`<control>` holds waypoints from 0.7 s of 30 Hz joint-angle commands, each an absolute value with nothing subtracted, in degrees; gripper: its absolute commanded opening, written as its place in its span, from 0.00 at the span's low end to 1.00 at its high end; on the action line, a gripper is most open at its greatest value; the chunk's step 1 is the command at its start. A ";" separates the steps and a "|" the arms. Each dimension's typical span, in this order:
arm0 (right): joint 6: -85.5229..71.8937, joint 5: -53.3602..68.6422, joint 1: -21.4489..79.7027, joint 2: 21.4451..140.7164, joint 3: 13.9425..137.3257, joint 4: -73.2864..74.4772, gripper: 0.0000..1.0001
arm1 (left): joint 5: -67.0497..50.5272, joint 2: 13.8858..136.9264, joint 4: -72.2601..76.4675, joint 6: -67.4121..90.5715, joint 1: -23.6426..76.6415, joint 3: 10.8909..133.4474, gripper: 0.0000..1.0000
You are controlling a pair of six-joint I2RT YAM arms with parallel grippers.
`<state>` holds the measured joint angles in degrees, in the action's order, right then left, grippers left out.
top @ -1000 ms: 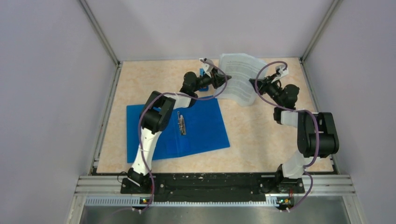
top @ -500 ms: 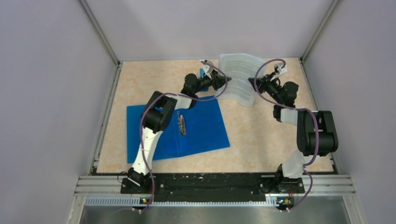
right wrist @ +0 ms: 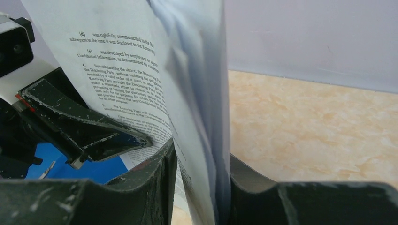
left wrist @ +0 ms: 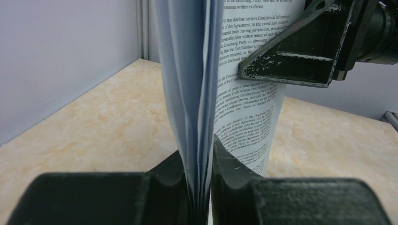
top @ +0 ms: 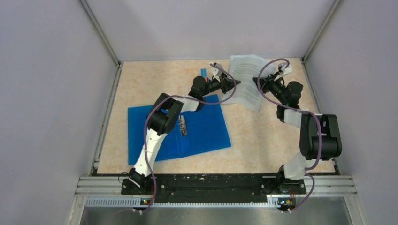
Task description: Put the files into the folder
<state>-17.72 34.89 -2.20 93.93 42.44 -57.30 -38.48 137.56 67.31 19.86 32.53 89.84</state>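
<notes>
The left gripper (left wrist: 202, 159) and right gripper (right wrist: 199, 164) each pinched the thin stack of white printed paper sheets (top: 244, 70), held upright at the far side of the beige table (top: 145, 84). Carrying seemed in hand; next called for lowering it onto the open bright-blue plastic folder (top: 202, 129), well apart.

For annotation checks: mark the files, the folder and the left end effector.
files (top: 246, 75), top external view, middle of the raised sheets.
folder (top: 206, 129), top external view, bare right half.
left end effector (left wrist: 199, 159), left wrist view, between its fingertips, clamped on the files.

My arms (top: 146, 145) were white shells with black joints, trailing purple cables (top: 268, 61); my left claw's (left wrist: 199, 150) black fingers (left wrist: 244, 178) looked scuffed and chipped.
</notes>
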 commanded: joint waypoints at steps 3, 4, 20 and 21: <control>-15.90 35.70 -2.79 90.99 41.67 -58.44 0.33 | -37.92 137.14 71.50 19.42 32.62 89.40 0.19; -16.31 35.95 -2.95 90.94 40.97 -59.36 0.34 | -38.05 136.86 71.54 18.82 32.63 88.72 0.19; -19.91 37.39 -3.34 90.46 36.64 -64.63 0.34 | -38.74 135.01 70.80 16.55 32.54 85.20 0.10; -20.09 37.48 -3.34 90.46 36.72 -64.87 0.33 | -39.11 135.20 70.65 16.60 32.58 85.67 0.04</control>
